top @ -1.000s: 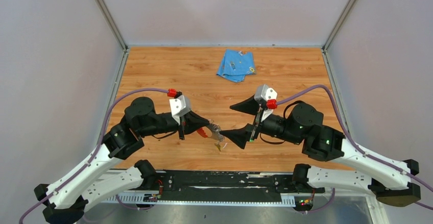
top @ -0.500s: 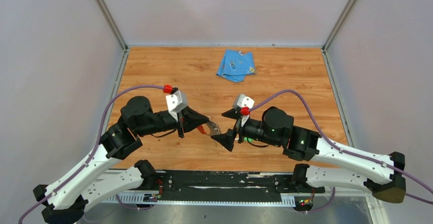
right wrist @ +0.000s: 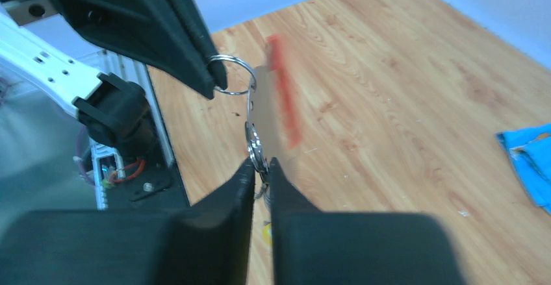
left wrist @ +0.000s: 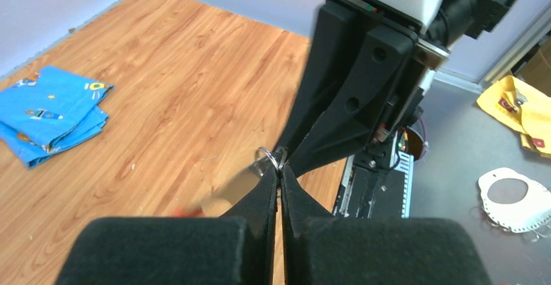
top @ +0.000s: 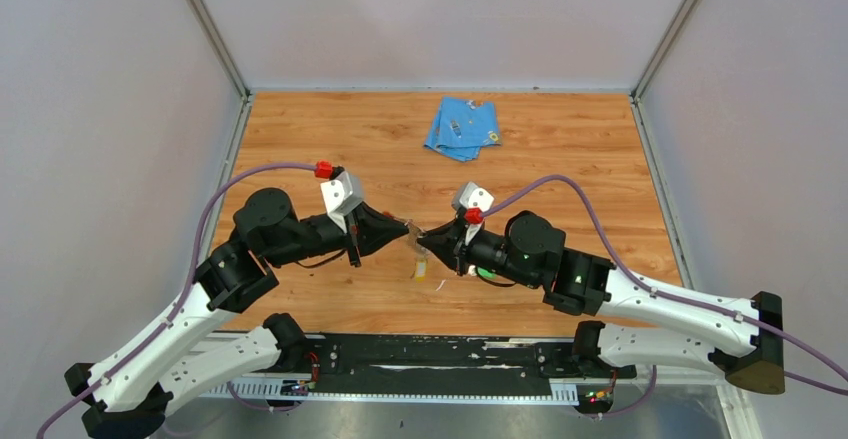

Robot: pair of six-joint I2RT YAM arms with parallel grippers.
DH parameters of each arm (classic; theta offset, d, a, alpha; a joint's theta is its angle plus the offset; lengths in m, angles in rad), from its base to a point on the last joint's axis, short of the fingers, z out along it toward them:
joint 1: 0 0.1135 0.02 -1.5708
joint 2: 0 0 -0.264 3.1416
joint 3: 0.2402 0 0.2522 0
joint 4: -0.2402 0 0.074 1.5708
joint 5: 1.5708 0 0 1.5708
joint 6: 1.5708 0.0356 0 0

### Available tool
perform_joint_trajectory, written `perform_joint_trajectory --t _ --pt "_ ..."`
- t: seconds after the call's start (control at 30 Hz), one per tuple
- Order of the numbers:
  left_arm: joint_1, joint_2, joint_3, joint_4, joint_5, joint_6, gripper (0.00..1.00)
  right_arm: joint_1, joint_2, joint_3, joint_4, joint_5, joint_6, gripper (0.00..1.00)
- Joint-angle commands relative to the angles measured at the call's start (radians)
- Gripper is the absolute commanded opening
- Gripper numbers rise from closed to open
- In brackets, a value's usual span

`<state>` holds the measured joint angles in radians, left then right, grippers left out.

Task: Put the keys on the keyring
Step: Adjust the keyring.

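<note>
- Holds the left arm bent inward, elbow out, with the left gripper [top: 404, 227] pointing right, high over the table [top: 300, 139].
- Shows its jaws pressed together, pinching a wire ring [left wrist: 268, 157].
- Holds the right arm folded in from the other side, the right gripper [top: 424, 239] pointing left, almost tip to tip with the left one.
- Shows the right jaws nipped tight on a second metal ring [right wrist: 254, 147] at the lower end of the keyring [right wrist: 276, 103].
- Hangs the keyring in the air between both grippers, its red strip blurred.
- Shows a yellow-headed key [top: 421, 269] just below the fingertips; cannot tell whether hanging or lying.
- Shows a folded blue cloth [top: 462, 127] far back, well apart.
</note>
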<state>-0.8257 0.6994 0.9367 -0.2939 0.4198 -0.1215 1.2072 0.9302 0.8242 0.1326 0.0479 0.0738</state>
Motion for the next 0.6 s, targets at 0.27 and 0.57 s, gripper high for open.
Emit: perform_joint_trajectory --t 0.27,0.57 --pt "0.008 -0.008 -0.011 0.070 -0.066 -0.072 0.00 0.026 -0.030 0.022 0.009 -0.004 -0.012 0.01" --pt "0.010 -0.019 -0.028 0.078 0.071 0.011 0.00 0.012 -0.074 0.118 -0.071 -0.259 -0.013 0.55"
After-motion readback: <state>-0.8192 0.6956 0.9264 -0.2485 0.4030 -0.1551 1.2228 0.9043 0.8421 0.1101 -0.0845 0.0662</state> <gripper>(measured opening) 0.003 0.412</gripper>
